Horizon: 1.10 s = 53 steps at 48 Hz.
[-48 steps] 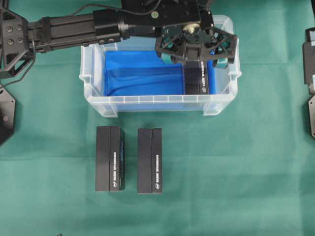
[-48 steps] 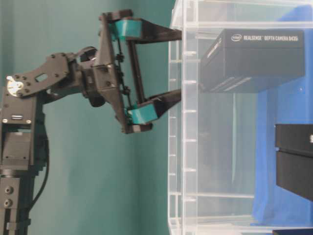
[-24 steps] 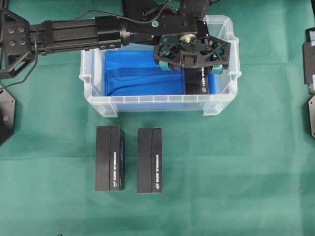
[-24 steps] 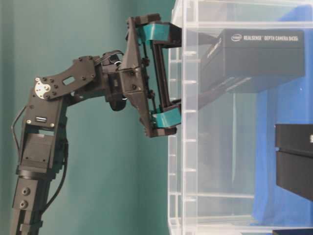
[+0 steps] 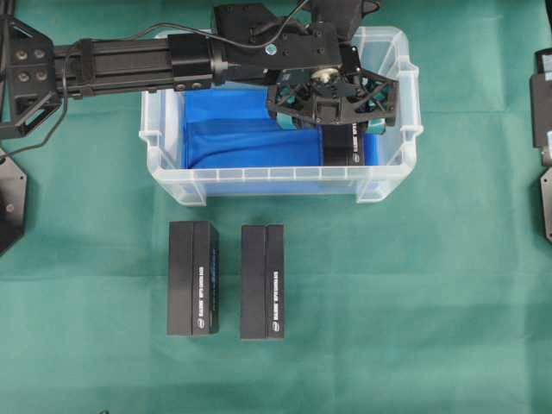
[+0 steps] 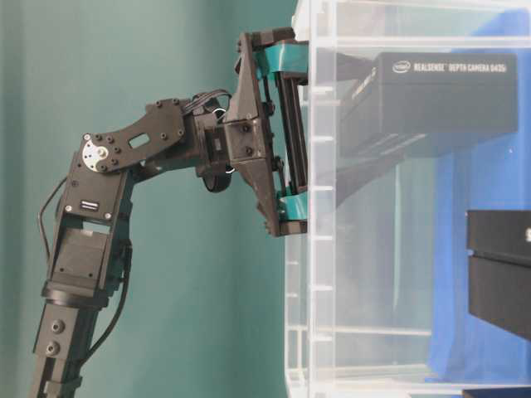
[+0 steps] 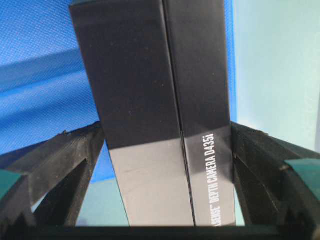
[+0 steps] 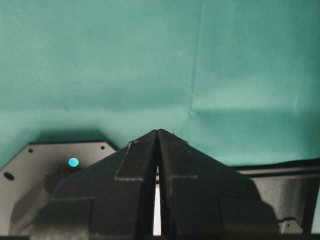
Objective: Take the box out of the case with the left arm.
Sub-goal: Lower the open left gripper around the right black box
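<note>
Left claw (image 5: 332, 112), spread wide, lowered into the right end of the case (image 5: 164, 138), its two fingers (image 7: 60, 165) standing one on each side of the black box (image 7: 160, 115). In the left wrist view the fingers flank the box closely; whether they touch its sides cannot be told. The box lies on the blue lining (image 5: 233, 129) on the floor of the case, near the right wall, with its white lettering reading "DEPTH CAMERA D435i". In the table-level view the claw's teal pads (image 6: 286, 56) sit at the rim of the clear case wall (image 6: 332, 249), and the box (image 6: 440, 99) shows through the plastic beyond them.

Left arm (image 5: 129, 60): black, reaching from the left edge of the overhead view across the far rim of the case.

Outside the case, on the green cloth of the worktop (image 5: 414, 285), two more black boxes stand side by side near the front wall of the case: the left one (image 5: 192, 278) and the right one (image 5: 262, 282), apart from each other, both with white lettering along one edge.

Right claw (image 8: 158, 185): fingers pressed together, empty, above green cloth, well apart from the case. Parts of the right arm (image 5: 543, 129) show at the right edge of the overhead view.
</note>
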Available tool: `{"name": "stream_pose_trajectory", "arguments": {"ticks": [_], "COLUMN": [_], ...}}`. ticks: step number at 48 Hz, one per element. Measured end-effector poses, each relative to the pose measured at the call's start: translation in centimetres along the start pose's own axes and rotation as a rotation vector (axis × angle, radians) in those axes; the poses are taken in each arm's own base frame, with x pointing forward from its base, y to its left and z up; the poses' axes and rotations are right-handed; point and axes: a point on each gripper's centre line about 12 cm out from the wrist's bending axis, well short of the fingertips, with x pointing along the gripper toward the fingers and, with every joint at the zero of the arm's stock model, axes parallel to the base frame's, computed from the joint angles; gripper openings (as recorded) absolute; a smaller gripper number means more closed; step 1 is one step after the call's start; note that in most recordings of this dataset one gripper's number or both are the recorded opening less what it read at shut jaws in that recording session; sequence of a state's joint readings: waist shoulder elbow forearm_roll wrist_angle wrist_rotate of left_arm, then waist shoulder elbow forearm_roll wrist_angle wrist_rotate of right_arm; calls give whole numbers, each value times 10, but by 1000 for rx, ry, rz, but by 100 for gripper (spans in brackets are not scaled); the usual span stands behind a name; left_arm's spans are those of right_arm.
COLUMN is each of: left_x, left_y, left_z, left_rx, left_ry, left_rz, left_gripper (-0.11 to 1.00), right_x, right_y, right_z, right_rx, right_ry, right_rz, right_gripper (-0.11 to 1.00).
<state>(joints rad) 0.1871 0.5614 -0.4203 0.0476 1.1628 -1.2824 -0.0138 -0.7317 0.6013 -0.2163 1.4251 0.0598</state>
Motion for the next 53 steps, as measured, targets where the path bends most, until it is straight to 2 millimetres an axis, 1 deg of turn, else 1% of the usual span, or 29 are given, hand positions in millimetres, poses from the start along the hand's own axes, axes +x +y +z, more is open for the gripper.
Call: {"name": "stream_pose_trajectory", "arguments": {"ticks": [3,6,8,12,13,43,53], "left_x": [0,0,0,-1,-1,-1,-12], "left_y": [0,-1,-1,-1,-2,-3,-7], "left_z": [0,-1,-2,-1,-2,-3,-4], "left_rx": [-2,-4,-9,-30,-33,-44,-47], "left_ry": [0,1,3,4,5,4,8], "left_rz": [-1,-4,-4,-6,-6,-13,-15], "left_gripper": [95,90,83,63,61,61,61], "right_x": [0,0,1,0,0,0,0], "right_y": [0,0,0,0,0,0,0], "right_z": [0,0,0,0,0,0,0], "right_rx": [-2,-2,-2,1,0,0,-2], "right_ry": [2,0,3,0,1,0,1], "right_rz": [1,0,0,0,0,0,0], "right_gripper": [0,0,0,0,0,0,0]}}
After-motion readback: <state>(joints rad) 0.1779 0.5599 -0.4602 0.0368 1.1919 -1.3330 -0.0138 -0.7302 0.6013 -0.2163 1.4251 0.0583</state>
